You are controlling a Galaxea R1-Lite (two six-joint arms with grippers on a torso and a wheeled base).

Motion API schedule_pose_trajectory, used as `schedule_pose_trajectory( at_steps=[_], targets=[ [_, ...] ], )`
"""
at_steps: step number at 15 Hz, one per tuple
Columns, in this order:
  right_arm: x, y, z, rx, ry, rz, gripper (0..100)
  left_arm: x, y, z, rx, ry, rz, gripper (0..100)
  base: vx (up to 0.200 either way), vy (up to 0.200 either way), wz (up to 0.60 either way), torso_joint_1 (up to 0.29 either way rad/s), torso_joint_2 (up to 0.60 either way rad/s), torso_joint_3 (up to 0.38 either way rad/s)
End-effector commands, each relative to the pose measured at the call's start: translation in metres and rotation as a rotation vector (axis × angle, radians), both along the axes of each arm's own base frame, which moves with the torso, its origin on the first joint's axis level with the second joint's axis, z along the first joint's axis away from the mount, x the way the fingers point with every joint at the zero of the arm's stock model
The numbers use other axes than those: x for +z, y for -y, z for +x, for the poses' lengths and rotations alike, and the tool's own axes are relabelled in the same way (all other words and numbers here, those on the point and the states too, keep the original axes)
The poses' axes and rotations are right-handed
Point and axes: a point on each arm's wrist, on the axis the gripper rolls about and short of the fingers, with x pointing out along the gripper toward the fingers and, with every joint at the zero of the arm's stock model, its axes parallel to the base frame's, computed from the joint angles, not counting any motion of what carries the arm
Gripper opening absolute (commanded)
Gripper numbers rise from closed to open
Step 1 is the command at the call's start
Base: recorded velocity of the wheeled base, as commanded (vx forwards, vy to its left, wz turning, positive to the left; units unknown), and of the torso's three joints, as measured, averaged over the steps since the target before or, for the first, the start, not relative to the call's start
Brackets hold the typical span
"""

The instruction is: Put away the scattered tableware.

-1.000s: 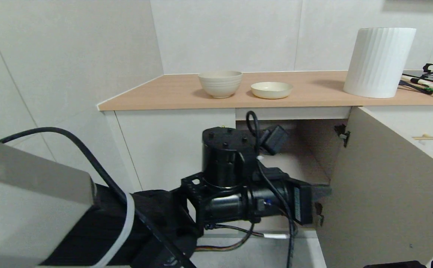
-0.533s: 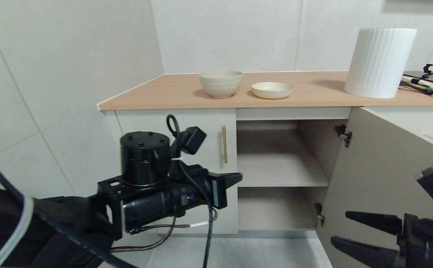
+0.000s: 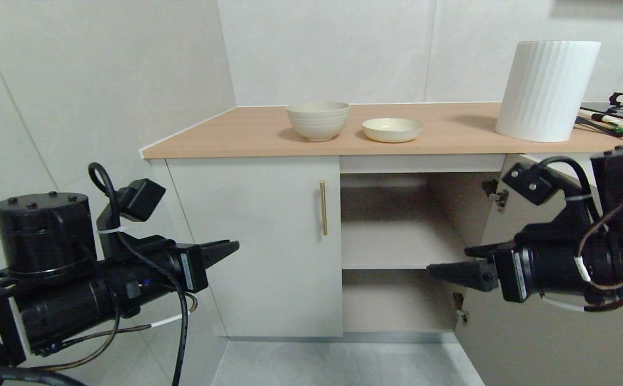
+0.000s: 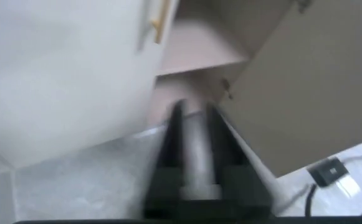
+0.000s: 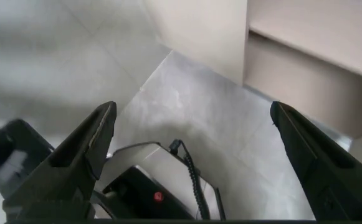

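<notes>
Bowl [image 3: 318, 121] and dish [image 3: 392, 130] on worktop [image 3: 236, 140]; cabinet [image 3: 397, 241] open for stowage. Right gripper [image 3: 448, 261] wide, empty. Left gripper [image 3: 228, 249]: slightly open, blurred.

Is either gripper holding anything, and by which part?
Nothing is held. The right gripper is wide open, the left gripper has only floor in its gap; bowl and dish sit untouched on the counter.
</notes>
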Motion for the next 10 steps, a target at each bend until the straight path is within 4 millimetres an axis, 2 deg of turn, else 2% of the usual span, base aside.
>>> schedule_pose_trajectory(
  at_steps=[1, 2, 3, 4, 10],
  targets=[
    [0.028, -0.005, 0.012, -0.079, -0.009, 0.009, 100, 0.016, -0.009, -0.005, 0.031, 0.061, -0.017, 100, 0.000, 0.000, 0.00, 0.000, 0.00, 0.000],
    [0.026, -0.004, 0.011, -0.110, -0.036, 0.018, 100, 0.020, -0.009, -0.004, 0.031, 0.077, -0.020, 100, 0.000, 0.000, 0.00, 0.000, 0.00, 0.000],
    [0.015, -0.003, 0.010, -0.140, -0.065, -0.004, 100, 0.030, -0.009, 0.000, 0.035, 0.101, -0.032, 100, 0.000, 0.000, 0.00, 0.000, 0.00, 0.000],
    [0.012, -0.003, 0.010, -0.146, -0.074, -0.012, 100, 0.030, -0.009, -0.001, 0.035, 0.099, -0.036, 100, 0.000, 0.000, 0.00, 0.000, 0.00, 0.000],
    [0.010, 0.002, 0.003, -0.159, -0.103, -0.033, 100, 0.040, -0.011, -0.010, 0.040, 0.135, -0.043, 100, 0.000, 0.000, 0.00, 0.000, 0.00, 0.000]
  ],
)
